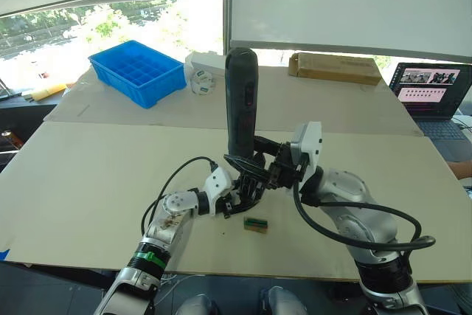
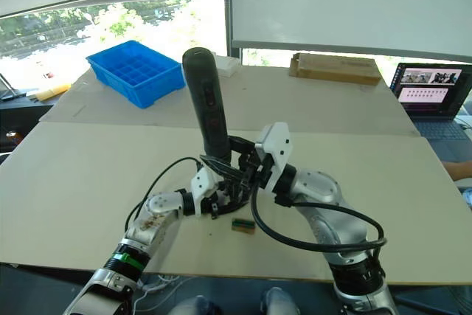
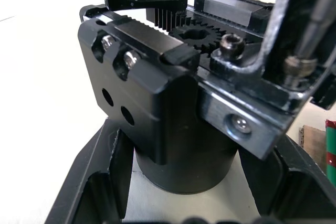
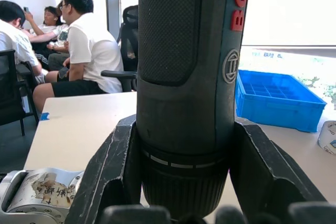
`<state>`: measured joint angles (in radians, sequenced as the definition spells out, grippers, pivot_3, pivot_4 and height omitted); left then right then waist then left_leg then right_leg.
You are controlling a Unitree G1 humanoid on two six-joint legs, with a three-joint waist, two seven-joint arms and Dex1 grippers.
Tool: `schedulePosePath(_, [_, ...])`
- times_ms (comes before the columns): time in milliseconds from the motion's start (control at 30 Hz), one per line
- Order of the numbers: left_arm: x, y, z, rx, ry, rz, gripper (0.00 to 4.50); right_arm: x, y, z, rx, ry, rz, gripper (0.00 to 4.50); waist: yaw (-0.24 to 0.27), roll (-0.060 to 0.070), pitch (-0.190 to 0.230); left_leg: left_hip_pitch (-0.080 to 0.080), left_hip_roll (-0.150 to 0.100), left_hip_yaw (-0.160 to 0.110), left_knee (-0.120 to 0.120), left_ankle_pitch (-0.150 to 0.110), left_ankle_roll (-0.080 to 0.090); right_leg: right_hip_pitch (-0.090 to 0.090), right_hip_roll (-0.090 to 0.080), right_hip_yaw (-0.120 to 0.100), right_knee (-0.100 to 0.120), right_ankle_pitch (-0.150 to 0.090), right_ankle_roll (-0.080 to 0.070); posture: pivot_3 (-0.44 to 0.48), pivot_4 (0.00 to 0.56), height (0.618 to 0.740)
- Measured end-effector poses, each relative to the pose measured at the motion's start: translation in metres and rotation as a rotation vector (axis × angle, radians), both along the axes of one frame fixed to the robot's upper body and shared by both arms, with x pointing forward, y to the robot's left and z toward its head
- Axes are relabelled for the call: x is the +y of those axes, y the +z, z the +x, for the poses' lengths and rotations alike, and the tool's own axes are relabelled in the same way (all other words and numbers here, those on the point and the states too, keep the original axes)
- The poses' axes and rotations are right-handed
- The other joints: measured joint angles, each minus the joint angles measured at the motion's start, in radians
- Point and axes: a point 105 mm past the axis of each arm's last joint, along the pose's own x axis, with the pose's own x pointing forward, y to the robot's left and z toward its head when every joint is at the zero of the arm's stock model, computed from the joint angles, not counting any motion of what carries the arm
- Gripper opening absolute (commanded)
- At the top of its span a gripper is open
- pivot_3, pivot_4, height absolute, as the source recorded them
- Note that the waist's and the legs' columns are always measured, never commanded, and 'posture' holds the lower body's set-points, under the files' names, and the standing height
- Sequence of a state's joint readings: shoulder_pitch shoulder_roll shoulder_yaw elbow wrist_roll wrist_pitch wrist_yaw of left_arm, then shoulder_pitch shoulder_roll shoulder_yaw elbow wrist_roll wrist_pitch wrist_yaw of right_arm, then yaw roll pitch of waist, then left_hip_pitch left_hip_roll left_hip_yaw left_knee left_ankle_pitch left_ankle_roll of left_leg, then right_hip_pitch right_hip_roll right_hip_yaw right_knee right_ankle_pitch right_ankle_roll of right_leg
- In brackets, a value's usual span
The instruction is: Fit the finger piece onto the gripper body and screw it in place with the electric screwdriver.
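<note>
Near the front edge of the tabletop (image 1: 88,182), the two arms meet over one spot. The left tool (image 1: 237,198) is clenched around the gripper body (image 3: 157,103): in the left wrist view its two black fingers (image 3: 100,182) stand on either side of the body's round base, which sits between them, with the boxy bracket, gear teeth and screw heads above. The right tool (image 1: 258,164) is grasping the screwdriver (image 1: 240,101) around its lower collar; the right wrist view shows its fingers (image 4: 113,174) pressed against both sides of the barrel. The screwdriver stands nearly upright, tilted slightly, its fat end rising well above both arms and its lower end pointing down at the gripper body directly beneath it. A thin metal shaft, seemingly the bit (image 3: 310,30), comes down at the near right side of the body in the left wrist view, beside a bolt head there; whether it touches a screw I cannot tell.

A small green-brown block (image 1: 255,224) lies on the tabletop just beside the left tool. Well behind are a blue tray (image 1: 137,71), a cardboard box (image 1: 335,68) and a laptop (image 1: 431,94). I cannot pick out the finger piece on its own.
</note>
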<state>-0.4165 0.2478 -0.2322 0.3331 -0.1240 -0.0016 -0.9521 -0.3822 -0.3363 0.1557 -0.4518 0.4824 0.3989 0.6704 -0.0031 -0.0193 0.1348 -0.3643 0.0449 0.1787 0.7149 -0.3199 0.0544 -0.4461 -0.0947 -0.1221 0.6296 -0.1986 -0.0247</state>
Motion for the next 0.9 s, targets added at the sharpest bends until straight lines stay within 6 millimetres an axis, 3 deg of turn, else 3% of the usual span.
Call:
schedulePosePath(167, [0.0003,-0.0016,0.0002,0.008,0.003,0.002,2.45,0.0015,-0.0025,-0.0008,0.002,0.001,-0.007,1.91,-0.001,0.0,0.0,0.008,0.001,-0.001,-0.003,-0.001,0.0,0.007,-0.002,0.0,-0.002,-0.001,0.0,0.0,0.15,0.74])
schedulePosePath(900, [-0.0006,-0.002,0.0,0.011,0.003,0.0,2.45,0.0041,-0.0052,-0.0019,-0.017,0.0,-0.021,1.91,0.0,0.0,-0.001,0.008,0.001,-0.003,-0.004,-0.002,0.002,0.008,-0.01,-0.001,-0.002,-0.002,0.0,0.0,0.15,0.74])
